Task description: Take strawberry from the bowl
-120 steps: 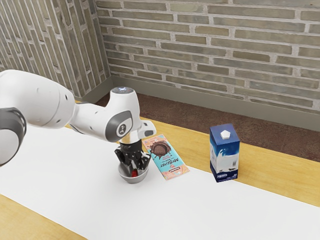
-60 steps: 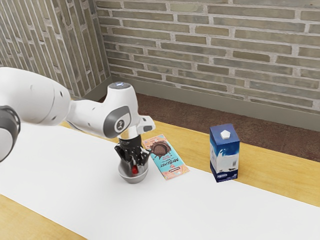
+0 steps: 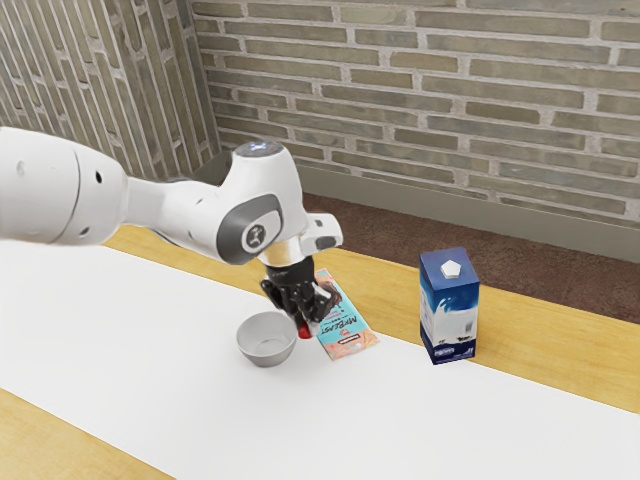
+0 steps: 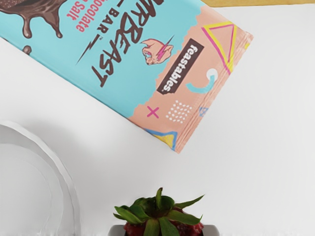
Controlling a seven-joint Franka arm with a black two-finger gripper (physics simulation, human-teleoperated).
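Note:
My gripper (image 3: 308,324) hangs just past the bowl, toward the exterior view's right, shut on the red strawberry (image 3: 305,331). In the wrist view the strawberry (image 4: 160,227) shows its green leaves, with a grey fingertip against each side of it. The grey bowl (image 3: 266,355) stands on the white cloth with nothing visible inside; part of the bowl (image 4: 69,189) shows in the wrist view too.
A chocolate bar packet (image 3: 349,337) lies flat behind and beside my gripper, partly hidden by it. The blue and white milk carton (image 3: 449,310) stands upright farther toward the exterior view's right.
My gripper first rose a little in the bowl, then came out of it and moved toward the exterior view's right, carrying the strawberry. The bowl, packet and carton stayed in place.

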